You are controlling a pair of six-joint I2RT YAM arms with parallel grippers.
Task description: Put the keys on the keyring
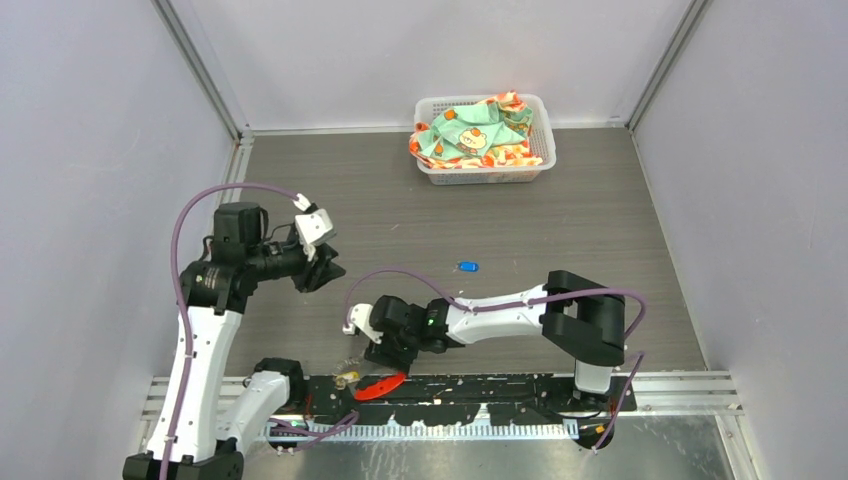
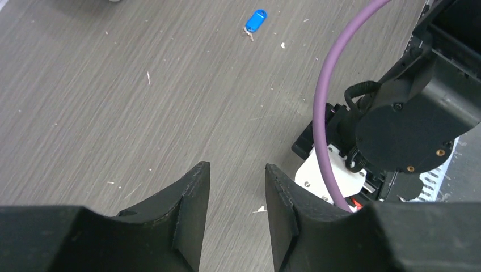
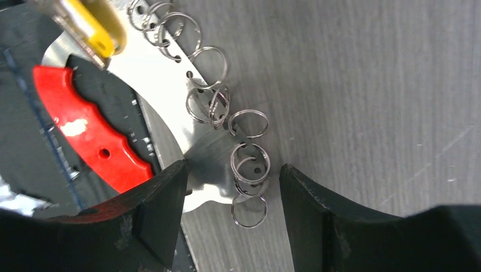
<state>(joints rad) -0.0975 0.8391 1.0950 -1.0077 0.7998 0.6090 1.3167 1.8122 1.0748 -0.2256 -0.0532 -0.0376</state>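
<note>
Two grippers, both open: the right gripper (image 3: 232,170) sits low at the near edge of the table (image 1: 580,220), jaws spread wide and empty on either side of the keyring (image 3: 249,167) and its chain of little rings. Its red tag (image 3: 85,136) is just beside, and the yellow-tagged key (image 3: 93,25) lies next to that. The left gripper (image 2: 236,167) hangs higher, parted and holding nothing, while the blue-tagged key (image 2: 256,21) lies alone mid-table, well apart.

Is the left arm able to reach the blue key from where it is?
Probably yes. The blue key lies alone on bare table ahead of the open left pincer; the right arm and its purple cable sit just to one side.
</note>
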